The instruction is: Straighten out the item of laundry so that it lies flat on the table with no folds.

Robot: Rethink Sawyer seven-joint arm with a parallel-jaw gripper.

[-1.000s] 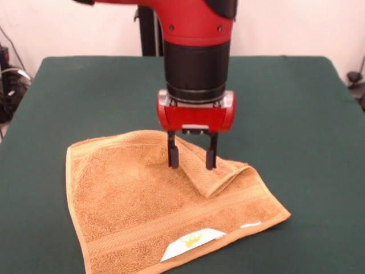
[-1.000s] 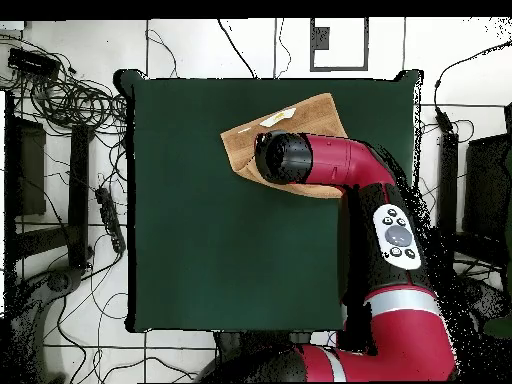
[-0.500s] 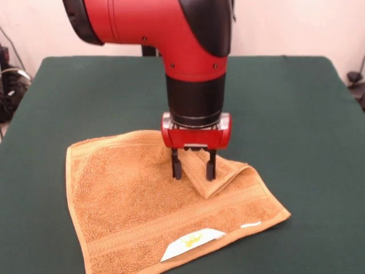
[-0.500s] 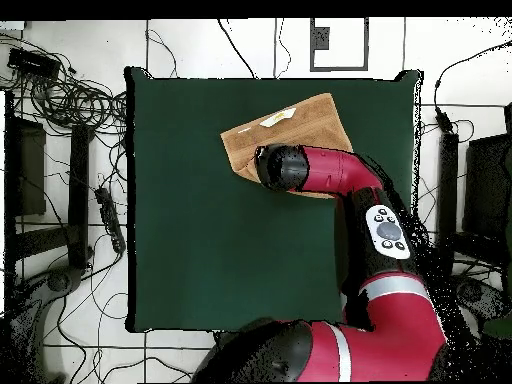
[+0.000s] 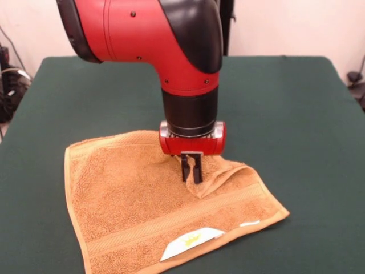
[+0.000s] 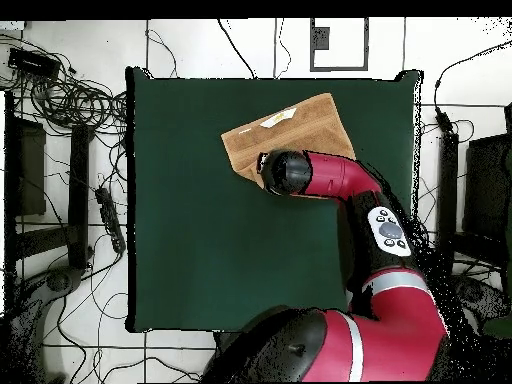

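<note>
One camera sits low and close across the tabletop (image 5: 296, 103), facing the arm (image 5: 171, 51); another looks straight down from high — both share the towel (image 5: 125, 200).

Robotics lab: tangled cables (image 6: 75, 100) on tiled floor (image 6: 190, 45) around green-clothed table (image 6: 200, 220).

Sawyer arm (image 5: 154, 40), centre frame: glossy red shell with black curved panel on upper elbow, small dark screws dotting red casing. Black cylindrical wrist section below, silver ring at base, then red rounded housing carrying tool (image 5: 192, 170) with two slim black fingers (image 5: 186, 169). Overhead view: red link (image 6: 335, 175) with black end cap, grey oval button panel (image 6: 389, 231), white band near base.
</note>
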